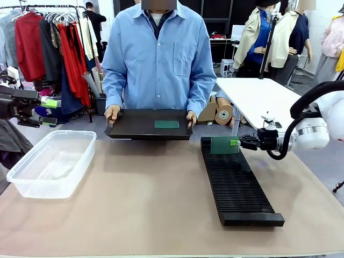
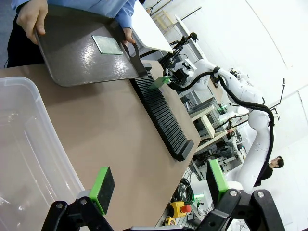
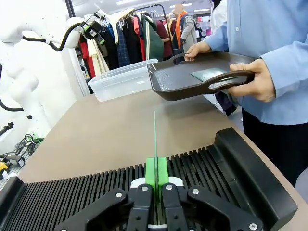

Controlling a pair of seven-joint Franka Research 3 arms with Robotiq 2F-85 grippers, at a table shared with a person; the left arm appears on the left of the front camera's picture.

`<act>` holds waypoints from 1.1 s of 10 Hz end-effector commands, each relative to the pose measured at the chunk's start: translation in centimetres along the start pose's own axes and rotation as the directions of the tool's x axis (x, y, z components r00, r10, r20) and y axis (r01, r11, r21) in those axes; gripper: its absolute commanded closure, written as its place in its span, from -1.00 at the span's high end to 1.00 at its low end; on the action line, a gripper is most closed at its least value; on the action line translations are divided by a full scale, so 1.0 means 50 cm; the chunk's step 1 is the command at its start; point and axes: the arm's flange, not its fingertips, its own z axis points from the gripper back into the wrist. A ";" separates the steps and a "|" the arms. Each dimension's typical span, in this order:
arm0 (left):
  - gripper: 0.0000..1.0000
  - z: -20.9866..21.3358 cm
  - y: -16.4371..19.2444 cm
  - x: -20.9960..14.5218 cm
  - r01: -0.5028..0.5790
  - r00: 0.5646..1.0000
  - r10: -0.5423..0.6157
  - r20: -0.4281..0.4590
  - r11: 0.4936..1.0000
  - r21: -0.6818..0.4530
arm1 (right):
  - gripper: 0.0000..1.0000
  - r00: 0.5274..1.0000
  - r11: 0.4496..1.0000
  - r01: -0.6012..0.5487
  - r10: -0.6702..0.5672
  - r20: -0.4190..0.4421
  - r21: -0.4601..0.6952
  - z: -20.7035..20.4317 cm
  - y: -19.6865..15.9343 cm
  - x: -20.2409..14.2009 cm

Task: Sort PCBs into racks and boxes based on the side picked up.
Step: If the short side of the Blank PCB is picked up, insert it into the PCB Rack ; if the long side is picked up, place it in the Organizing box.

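Observation:
My right gripper (image 1: 237, 142) is shut on a green PCB (image 1: 223, 145), holding it upright over the far end of the black ribbed rack (image 1: 236, 185). In the right wrist view the board (image 3: 155, 139) stands edge-on between the green pads (image 3: 162, 174), just above the rack's slots (image 3: 216, 168). A second PCB (image 1: 166, 124) lies flat on a black tray (image 1: 134, 129) that the person holds by both handles. My left gripper (image 1: 51, 111) hangs open and holds nothing at the far left, above the clear box (image 1: 51, 161); its green pads (image 2: 102, 189) stand wide apart.
The tan table runs between the box (image 2: 24, 159) and the rack (image 2: 161, 113). The person stands at the far edge with the tray (image 3: 192, 79) tilted over the table. A white table stands behind on the right.

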 end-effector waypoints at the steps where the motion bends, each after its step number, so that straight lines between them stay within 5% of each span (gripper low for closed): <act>1: 1.00 0.001 -0.001 0.000 0.000 1.000 0.000 0.000 1.000 -0.003 | -1.00 1.000 1.000 -0.005 0.005 0.001 -0.001 -0.001 0.001 0.005; 11: 1.00 0.001 -0.001 0.000 0.000 1.000 0.000 0.000 1.000 -0.003 | -1.00 1.000 1.000 -0.007 0.007 0.027 -0.005 0.020 0.000 -0.016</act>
